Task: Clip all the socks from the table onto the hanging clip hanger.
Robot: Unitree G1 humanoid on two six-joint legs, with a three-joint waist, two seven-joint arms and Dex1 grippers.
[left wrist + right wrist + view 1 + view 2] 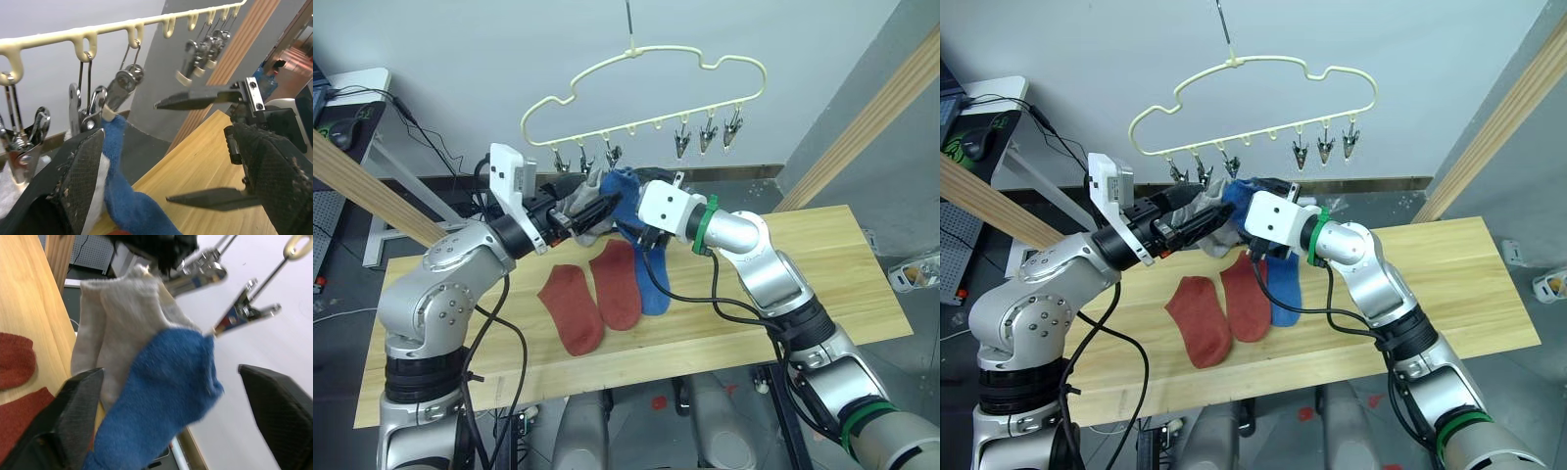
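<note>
The pale-yellow clip hanger (636, 73) hangs above the table (822, 264). A blue sock (622, 184) hangs from one of its clips (120, 88), with light grey socks (578, 211) hanging just to its left. My left gripper (166, 147) is open, one finger beside the blue sock. From the other side my right gripper (171, 377) is open too, its fingers either side of that hanging sock without touching it. On the table lie two rust-red socks (573, 308) (617, 284) and a second blue sock (653, 284).
Three bare silver clips (705, 137) hang at the hanger's right end. Wooden frame poles slant at the right (871, 117) and the left (372, 191). A desk with a mouse (352, 108) stands at the back left.
</note>
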